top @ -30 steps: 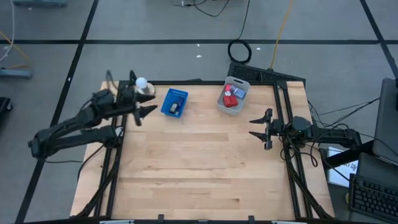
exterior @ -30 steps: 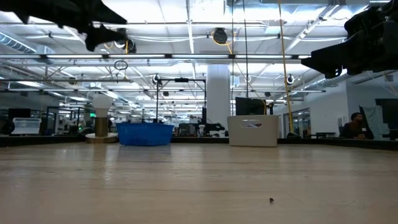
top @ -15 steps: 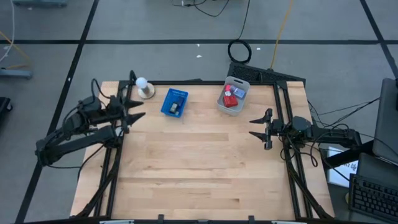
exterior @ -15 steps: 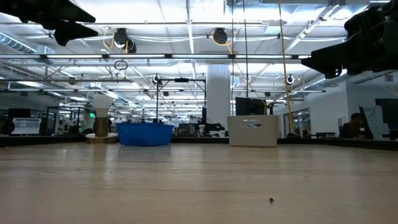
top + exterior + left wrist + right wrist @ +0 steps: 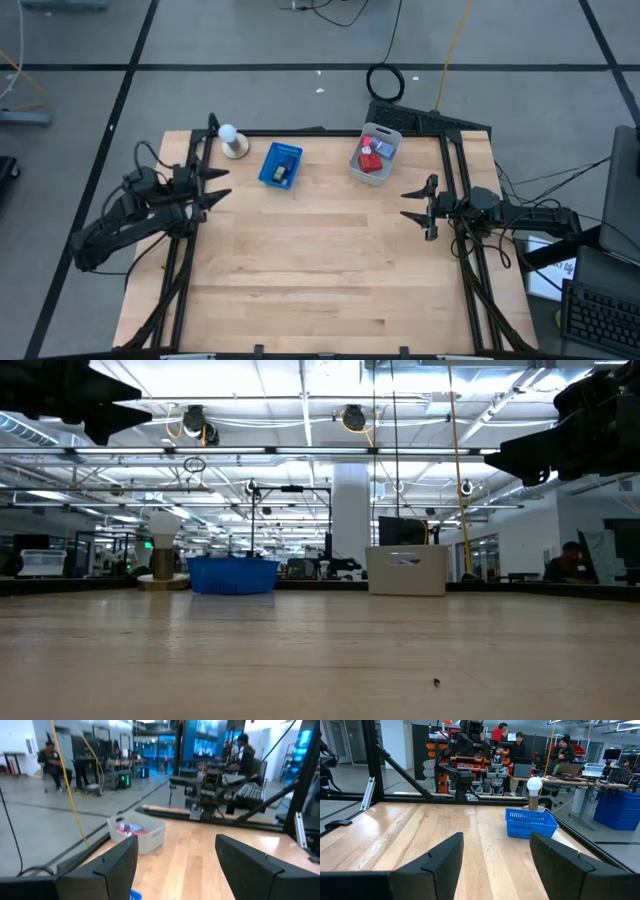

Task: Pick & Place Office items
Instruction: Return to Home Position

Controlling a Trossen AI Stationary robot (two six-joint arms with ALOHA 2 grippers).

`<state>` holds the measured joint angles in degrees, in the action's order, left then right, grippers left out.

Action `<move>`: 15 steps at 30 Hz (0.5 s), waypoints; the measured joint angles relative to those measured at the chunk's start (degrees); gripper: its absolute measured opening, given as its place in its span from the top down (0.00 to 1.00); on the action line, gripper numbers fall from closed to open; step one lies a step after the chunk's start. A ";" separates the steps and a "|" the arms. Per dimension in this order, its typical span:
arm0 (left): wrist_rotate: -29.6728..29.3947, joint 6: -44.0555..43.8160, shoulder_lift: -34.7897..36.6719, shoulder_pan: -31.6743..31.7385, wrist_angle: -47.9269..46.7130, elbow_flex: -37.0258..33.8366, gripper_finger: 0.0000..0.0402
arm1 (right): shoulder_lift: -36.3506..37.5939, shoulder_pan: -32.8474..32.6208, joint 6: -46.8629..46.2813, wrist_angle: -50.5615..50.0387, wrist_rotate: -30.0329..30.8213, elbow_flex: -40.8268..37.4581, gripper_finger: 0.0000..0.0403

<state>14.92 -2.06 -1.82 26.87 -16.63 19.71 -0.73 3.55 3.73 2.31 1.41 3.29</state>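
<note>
The office items lie in two containers near the table's far edge. Red blocks and light bits (image 5: 370,154) fill a white bin (image 5: 384,170), and small pieces (image 5: 282,172) rest in the flat blue tray (image 5: 270,172). The left wrist view shows the bin (image 5: 150,836) with pink and blue bits (image 5: 126,826) inside. My left gripper (image 5: 217,184) hovers open over the table's left edge, left of the tray, pointing level. My right gripper (image 5: 405,205) hovers open at the right edge, pointing level across the table toward the blue tray (image 5: 530,822).
A white ball on a round base (image 5: 231,141) stands at the far left corner, beside the tray. Bare wooden table top (image 5: 320,270) stretches between the two arms and toward the near edge. Black frame rails (image 5: 462,200) run along both sides. People are in the room beyond.
My left gripper has drawn back from beside the white ball and tray toward the table's left edge and a little toward the near edge, sinking slightly, with nothing between its fingers. The right arm has kept still.
</note>
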 joint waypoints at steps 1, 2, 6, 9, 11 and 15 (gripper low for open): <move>0.00 -0.01 0.95 0.00 0.05 -0.02 0.33 | 0.02 0.00 0.00 0.00 -0.02 0.01 0.45; 0.00 0.01 1.61 0.00 0.13 -0.02 0.33 | 0.00 -0.01 0.00 0.00 0.00 0.00 0.45; -0.41 0.55 1.47 0.00 0.68 0.12 0.33 | 0.02 0.00 0.00 0.00 -0.02 0.02 0.45; -1.37 0.34 1.50 0.00 1.83 -0.59 0.33 | 0.00 -0.02 0.00 0.00 0.00 0.02 0.45; -1.38 -0.65 1.50 0.00 4.40 -2.99 0.33 | 0.01 -0.01 0.00 0.00 0.00 0.01 0.45; 0.82 -3.09 1.48 0.00 13.77 -8.78 0.33 | 0.00 -0.01 0.00 0.00 -0.01 0.02 0.45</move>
<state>15.74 -5.15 -0.34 26.87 -2.86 10.92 -0.73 3.54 3.73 2.31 1.40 3.31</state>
